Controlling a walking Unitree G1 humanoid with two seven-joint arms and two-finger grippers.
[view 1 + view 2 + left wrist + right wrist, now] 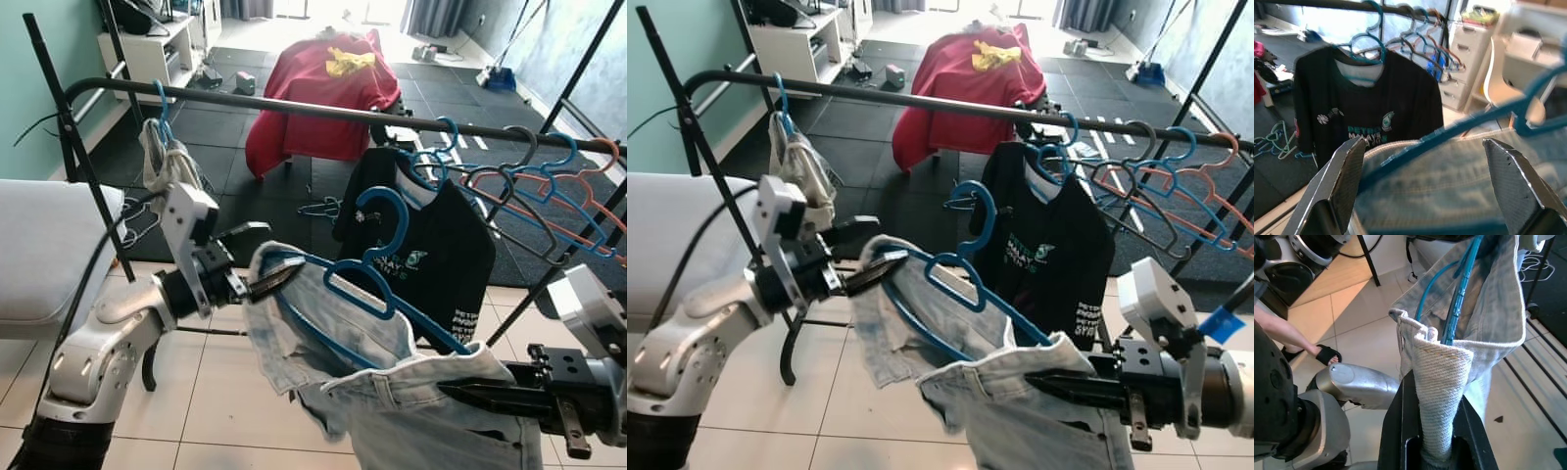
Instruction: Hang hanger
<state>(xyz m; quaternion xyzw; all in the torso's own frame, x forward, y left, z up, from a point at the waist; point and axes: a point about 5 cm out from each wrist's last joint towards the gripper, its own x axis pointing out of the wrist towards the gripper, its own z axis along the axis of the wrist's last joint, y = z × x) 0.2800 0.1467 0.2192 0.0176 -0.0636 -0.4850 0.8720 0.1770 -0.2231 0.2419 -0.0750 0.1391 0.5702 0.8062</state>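
Observation:
A blue hanger (377, 279) carrying light blue jeans (392, 392) is held up below the black rail (294, 106), its hook (384, 211) free in the air. My right gripper (460, 394) is shut on the jeans' waistband (1442, 367), with the hanger's blue bar beside it. My left gripper (284, 249) is open at the other end of the hanger. In the left wrist view its fingers (1344, 169) stand wide apart, with the hanger bar and denim (1449, 171) between them, untouched.
A black T-shirt (431, 245) hangs on the rail on a blue hanger, with several empty hangers (539, 181) to its right. A white cloth (162, 162) hangs at the rail's left end. A person's foot (1327, 355) shows on the tiles. A red cover (323, 88) lies behind.

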